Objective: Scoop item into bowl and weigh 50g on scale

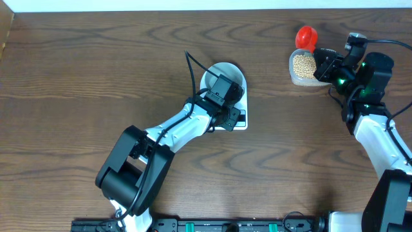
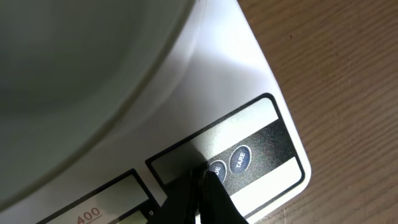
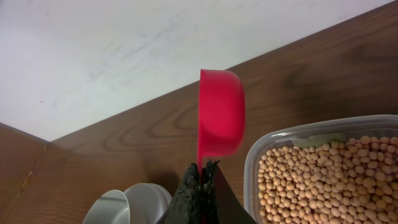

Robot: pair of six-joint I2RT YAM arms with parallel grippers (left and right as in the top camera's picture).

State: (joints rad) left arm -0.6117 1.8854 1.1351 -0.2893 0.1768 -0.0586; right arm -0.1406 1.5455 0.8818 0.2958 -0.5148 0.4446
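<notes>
**A:** Across the whole surface [image 1: 77, 77], what worries you most?

**B:** The scale [image 1: 239, 120]. The left tool [image 2: 200, 178] has its jaws pinched together on nothing, tips at the round button [image 2: 217, 168] just beside TARE [image 2: 240, 159]. A slanted push could slide the whole scale over the wood, with everything on it.

**A:** And the bowl [image 1: 225, 69]?

**B:** It sits on the scale, mostly hidden under the left arm from above. No beans show in the part I can see. If the arm clips the rim as it lifts away, the bowl shifts and I'd no longer trust the zero.

**A:** The right side?

**B:** The right tool [image 3: 202, 169] is clamped on the handle of the red scoop [image 3: 221, 112], held on edge just beside the clear tub [image 3: 311, 132]. The tub looks light, so a hard dig may shove it instead of filling the scoop.

**A:** Smallest risk?

**B:** The beans [image 3: 323, 180], all in the tub, are round and will roll. The tub is well apart from the bowl, so a heaped scoop could shed some on the way. And those two buttons sit close together — hit the wrong one and the reading misleads.
</notes>
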